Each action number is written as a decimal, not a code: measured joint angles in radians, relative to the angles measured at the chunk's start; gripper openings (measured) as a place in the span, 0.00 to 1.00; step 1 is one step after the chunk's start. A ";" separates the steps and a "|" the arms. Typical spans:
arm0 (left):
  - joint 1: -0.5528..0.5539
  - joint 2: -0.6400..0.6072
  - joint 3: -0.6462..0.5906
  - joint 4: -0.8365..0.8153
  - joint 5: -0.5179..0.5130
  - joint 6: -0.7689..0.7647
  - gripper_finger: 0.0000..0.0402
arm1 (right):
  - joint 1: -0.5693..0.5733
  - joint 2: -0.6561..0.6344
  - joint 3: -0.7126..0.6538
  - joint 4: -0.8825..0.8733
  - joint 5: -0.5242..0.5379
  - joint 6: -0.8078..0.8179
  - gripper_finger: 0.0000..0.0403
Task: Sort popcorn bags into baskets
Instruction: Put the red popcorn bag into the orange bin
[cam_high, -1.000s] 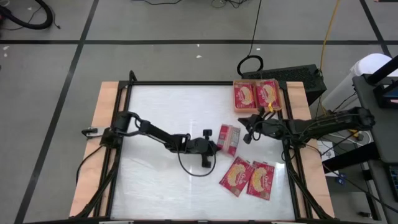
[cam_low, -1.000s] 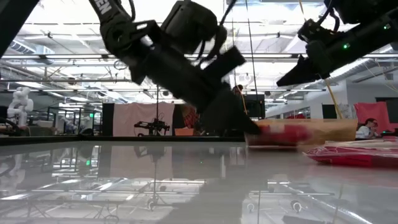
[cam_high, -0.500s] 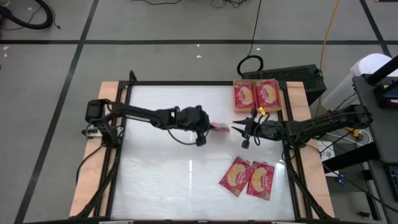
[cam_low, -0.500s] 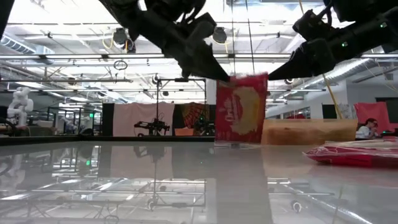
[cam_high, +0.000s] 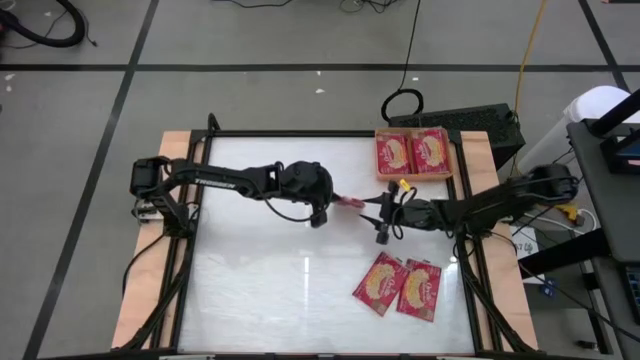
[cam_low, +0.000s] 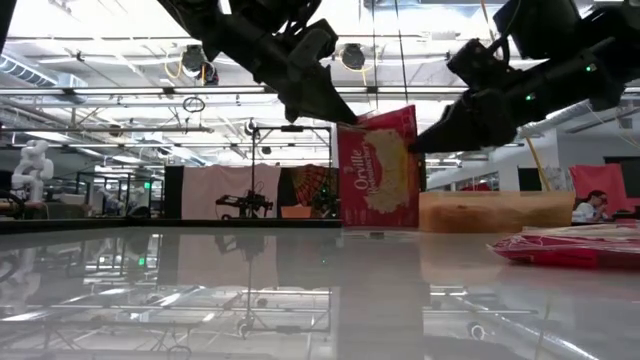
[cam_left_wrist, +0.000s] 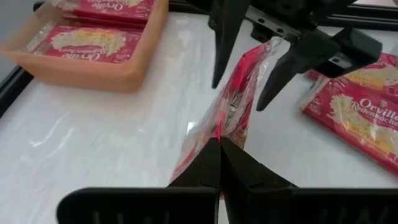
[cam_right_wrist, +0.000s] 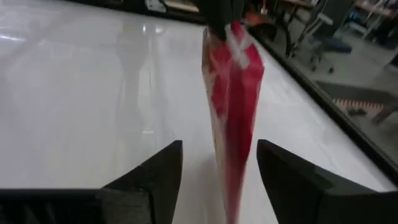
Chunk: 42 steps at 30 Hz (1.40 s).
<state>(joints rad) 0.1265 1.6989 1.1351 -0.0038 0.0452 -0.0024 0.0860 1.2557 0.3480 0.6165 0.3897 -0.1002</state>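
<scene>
A red popcorn bag (cam_high: 350, 203) hangs upright over the table's middle, held by my shut left gripper (cam_high: 335, 200), which comes from the table's left. My right gripper (cam_right_wrist: 219, 165) comes from the table's right and is open. Its fingers stand on either side of the bag's opposite edge (cam_left_wrist: 264, 53), and I see no touch. The orange basket (cam_high: 414, 180) at the far right holds two bags lying flat. Two more bags (cam_high: 400, 287) lie flat on the table near the right front. My left gripper pinches the bag's upper corner (cam_low: 350, 127) on the side toward the table's left between its two fingers (cam_left_wrist: 208, 165). The fingers slant down from the left. The bag hangs upright below them (cam_left_wrist: 233, 99), edge-on to both grippers and lifted off the table.
The table top is glossy white inside a dark frame (cam_high: 200, 200), with open room at the left and near side. A dark box (cam_high: 470, 122) and cables lie beyond the far right corner. The room behind shows in the low view.
My left gripper has risen and gone toward the table's far edge, taking the bag from lying flat to hanging upright. My right gripper has moved toward the table's left, up to the bag, and has opened around its edge.
</scene>
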 joint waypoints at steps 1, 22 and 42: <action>0.000 0.000 0.000 -0.002 0.000 0.000 0.00 | -0.001 0.020 0.000 0.035 0.000 -0.014 0.50; -0.023 -0.003 0.001 -0.055 -0.151 -0.018 0.41 | -0.129 -0.050 0.002 0.017 0.029 -0.069 0.06; -0.093 -0.028 -0.097 0.075 -0.238 -0.080 0.57 | -0.676 -0.331 0.476 -0.955 -0.463 -0.076 0.04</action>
<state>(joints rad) 0.0333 1.6707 1.0380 0.0716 -0.1926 -0.0828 -0.5902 0.9248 0.8243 -0.3384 -0.0734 -0.1762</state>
